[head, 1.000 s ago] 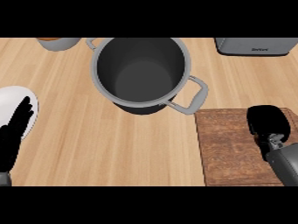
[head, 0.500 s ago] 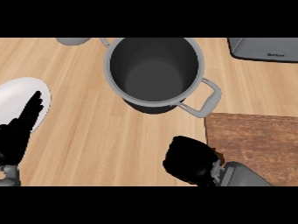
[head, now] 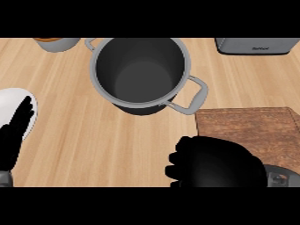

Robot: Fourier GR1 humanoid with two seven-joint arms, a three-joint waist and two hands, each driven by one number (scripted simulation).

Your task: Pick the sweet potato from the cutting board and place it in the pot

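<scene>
Since the earlier frame our right hand (head: pixel 212 163) is sitting larger and nearer, just left of the one cutting board (head: pixel 256 132), fingers curled tight. We are seeing no sweet potato, so its axis is untellable, nor whether the fist hides it. One grey pot (head: pixel 139 70) is standing far of it. Our left hand (head: pixel 6 140) is resting straight-fingered over one white plate (head: pixel 3 103).

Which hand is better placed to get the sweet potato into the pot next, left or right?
The right hand. It is curled shut just left of the cutting board, below the pot, probably round the sweet potato, which is hidden. The left hand rests open over the white plate at the left edge.
</scene>
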